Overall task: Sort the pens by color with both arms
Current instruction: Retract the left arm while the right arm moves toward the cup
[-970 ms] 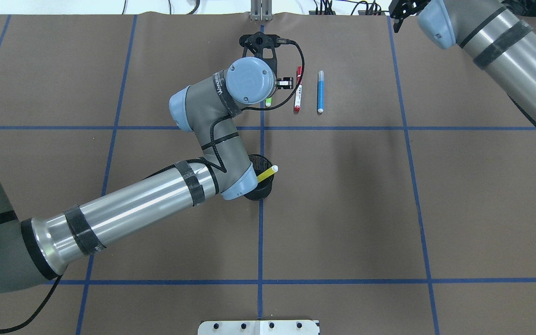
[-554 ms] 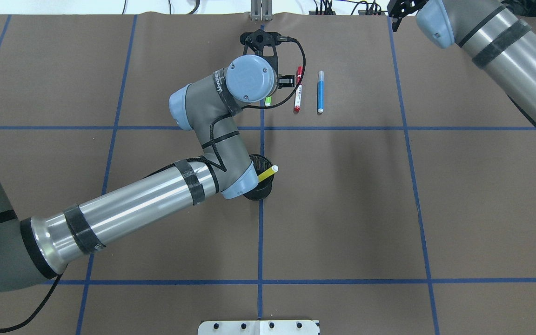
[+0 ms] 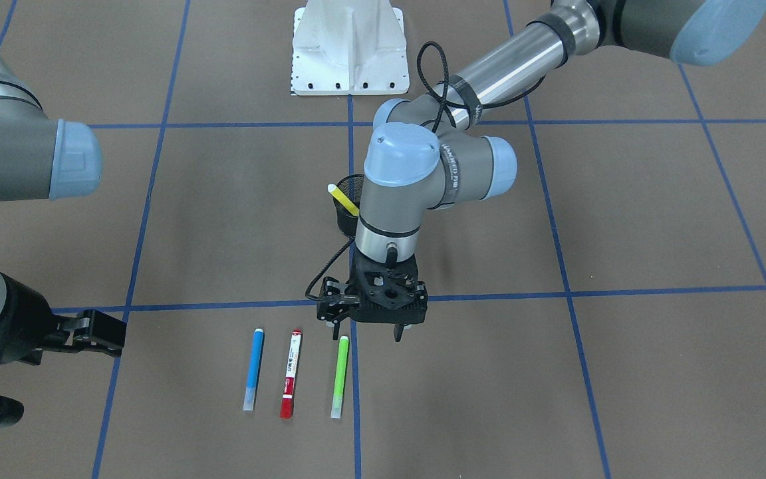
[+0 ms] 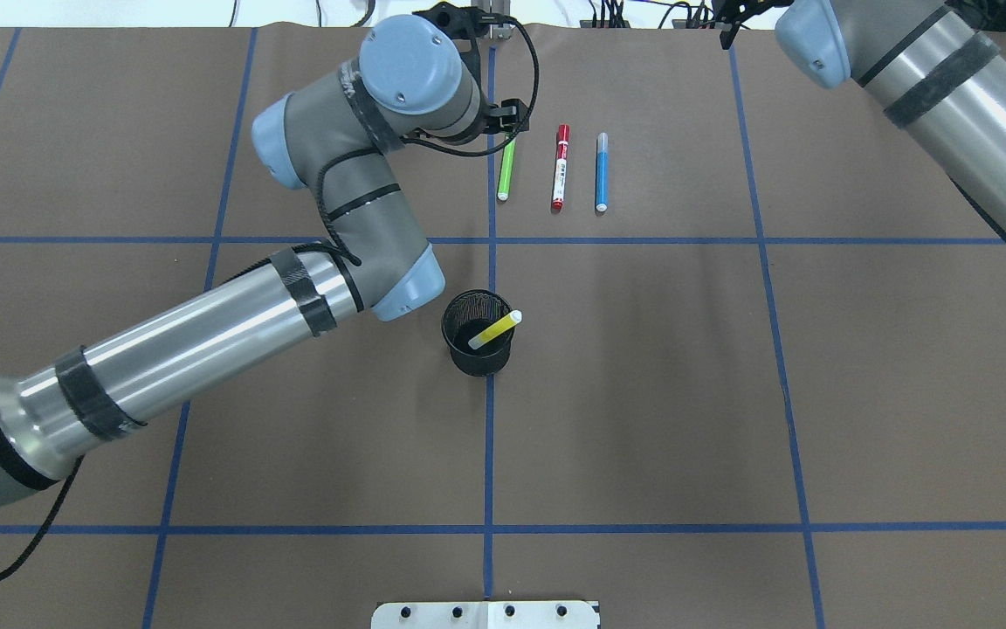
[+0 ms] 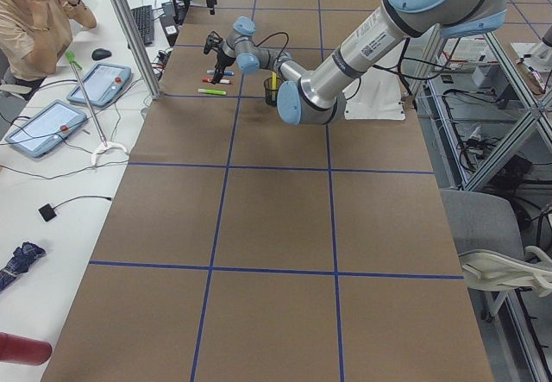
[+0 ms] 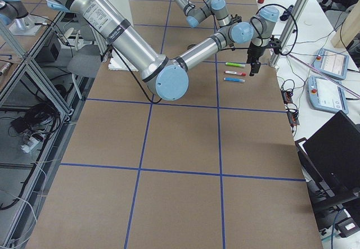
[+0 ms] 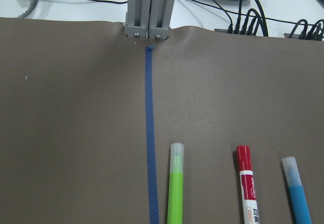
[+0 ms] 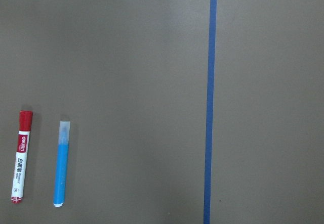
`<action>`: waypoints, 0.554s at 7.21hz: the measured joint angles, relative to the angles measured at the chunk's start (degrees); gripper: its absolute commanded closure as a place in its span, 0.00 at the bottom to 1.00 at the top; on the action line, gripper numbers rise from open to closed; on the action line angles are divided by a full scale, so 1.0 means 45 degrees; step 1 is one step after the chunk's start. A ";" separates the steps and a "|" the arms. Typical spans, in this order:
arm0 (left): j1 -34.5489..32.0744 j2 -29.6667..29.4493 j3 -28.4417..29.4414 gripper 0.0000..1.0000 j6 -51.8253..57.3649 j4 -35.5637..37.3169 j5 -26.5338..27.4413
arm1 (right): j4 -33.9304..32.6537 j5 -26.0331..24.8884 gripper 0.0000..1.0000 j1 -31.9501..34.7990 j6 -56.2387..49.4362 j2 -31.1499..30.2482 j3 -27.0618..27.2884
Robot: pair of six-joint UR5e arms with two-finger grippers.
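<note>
Three pens lie side by side near the far table edge: green [image 4: 506, 170], red with a white barrel [image 4: 561, 167], and blue [image 4: 601, 172]. The yellow pen [image 4: 494, 330] leans in the black mesh cup [image 4: 477, 349] at mid-table. My left gripper [image 3: 366, 330] hangs open and empty near the green pen [image 3: 340, 376], one finger toward its tail end. The left wrist view shows the green [image 7: 176, 183], red [image 7: 247, 183] and blue [image 7: 296, 191] caps. My right gripper [image 3: 100, 332] hovers off to the blue pen's side; its jaws are seen side-on, unclear.
A metal post [image 4: 487, 17] stands at the far edge close to my left wrist. The white pedestal base [image 3: 350, 46] is at the near edge. Blue tape lines grid the brown mat. A person [image 5: 34, 11] sits at a side desk with tablets.
My left wrist has swung away from over the pens toward the far edge and left, uncovering the green pen and the cup. The pens have not moved. The right arm shifted slightly.
</note>
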 measured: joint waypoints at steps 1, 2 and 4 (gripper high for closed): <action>-0.0442 0.0679 -0.1107 0.00 0.0200 0.0686 -0.0927 | -0.0006 -0.0015 0.02 -0.0095 -0.0008 0.0008 0.0317; -0.0854 0.1530 -0.2202 0.00 0.0671 0.1104 -0.1646 | -0.0010 -0.0065 0.02 -0.0228 -0.0008 0.0018 0.0656; -0.1743 0.3095 -0.4291 0.00 0.2088 0.2472 -0.2813 | -0.0012 -0.0039 0.02 -0.0536 0.0076 0.0026 0.1462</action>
